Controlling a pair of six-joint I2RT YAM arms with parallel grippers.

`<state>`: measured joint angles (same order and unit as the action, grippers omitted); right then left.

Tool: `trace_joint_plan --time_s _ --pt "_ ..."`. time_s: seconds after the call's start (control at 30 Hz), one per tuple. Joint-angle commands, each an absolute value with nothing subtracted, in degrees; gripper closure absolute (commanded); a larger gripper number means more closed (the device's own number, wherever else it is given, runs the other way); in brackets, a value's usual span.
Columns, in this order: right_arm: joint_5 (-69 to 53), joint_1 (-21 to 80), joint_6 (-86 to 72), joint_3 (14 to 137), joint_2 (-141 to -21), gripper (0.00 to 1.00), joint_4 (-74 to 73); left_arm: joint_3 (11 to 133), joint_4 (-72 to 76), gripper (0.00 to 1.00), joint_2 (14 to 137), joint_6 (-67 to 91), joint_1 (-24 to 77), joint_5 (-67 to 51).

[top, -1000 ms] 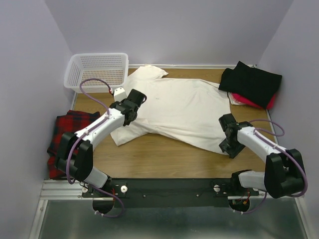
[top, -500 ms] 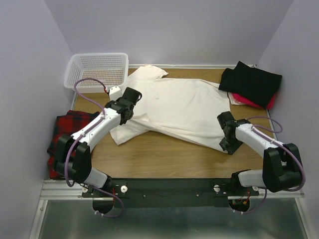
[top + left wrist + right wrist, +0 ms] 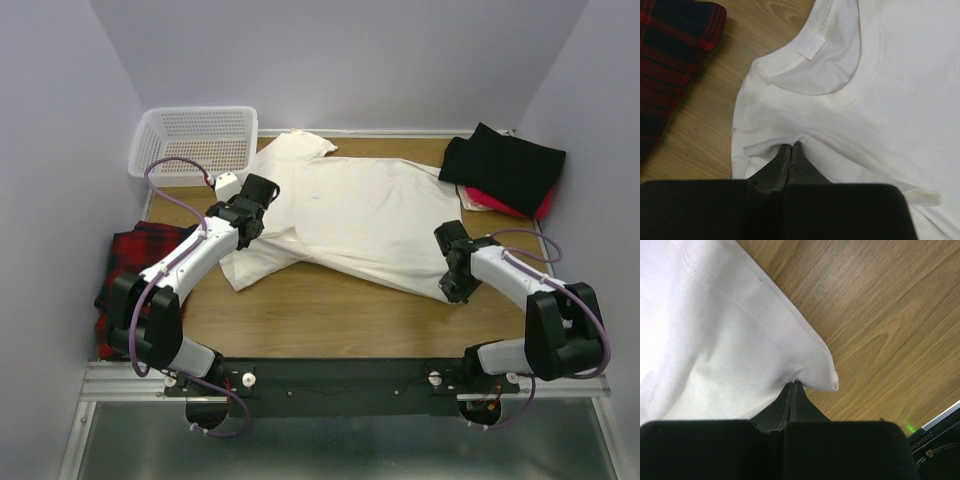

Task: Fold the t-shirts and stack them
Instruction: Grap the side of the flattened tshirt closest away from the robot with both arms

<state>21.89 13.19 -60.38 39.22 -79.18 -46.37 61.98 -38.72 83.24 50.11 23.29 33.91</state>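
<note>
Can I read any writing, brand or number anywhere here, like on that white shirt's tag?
Neck tag of the cream-white t-shirt: blank, nothing printed.
White sticker on the black part past the table edge: characters, too blurred to read.
No other text shows.

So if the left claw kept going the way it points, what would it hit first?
The left gripper is pinching the cream-white t-shirt, so it would only push into more of that cloth, towards the collar. How steeply it angles toward the table is unclear.

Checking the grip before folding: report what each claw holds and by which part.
Both pinch the cream-white t-shirt: left claw at the shoulder just below the collar, right claw at a bottom hem corner.
</note>
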Motion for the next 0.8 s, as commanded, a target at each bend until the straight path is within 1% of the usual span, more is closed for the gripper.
trace_joint_plan --time_s 0.0,0.2,0.43,0.57,0.77 --pt "22.41 13.01 -61.26 35.24 -81.65 0.99 -39.55 61.08 -37.71 1.0 81.3 48.78 22.24 34.98" --pt "22.67 12.92 -60.73 37.35 -76.74 0.99 -42.27 61.7 -37.88 1.0 80.95 48.16 21.89 34.98" --pt "25.05 13.01 -58.45 44.99 -70.06 0.99 -49.38 63.37 -37.88 1.0 79.11 46.67 21.97 34.72" --pt "25.93 12.92 -57.57 50.78 -68.82 0.99 -52.11 64.16 -38.49 1.0 77.52 45.88 22.06 34.72" --pt "27.59 12.92 -56.95 54.84 -66.8 0.99 -56.42 66.18 -41.65 1.0 75.41 44.3 22.76 37.6"
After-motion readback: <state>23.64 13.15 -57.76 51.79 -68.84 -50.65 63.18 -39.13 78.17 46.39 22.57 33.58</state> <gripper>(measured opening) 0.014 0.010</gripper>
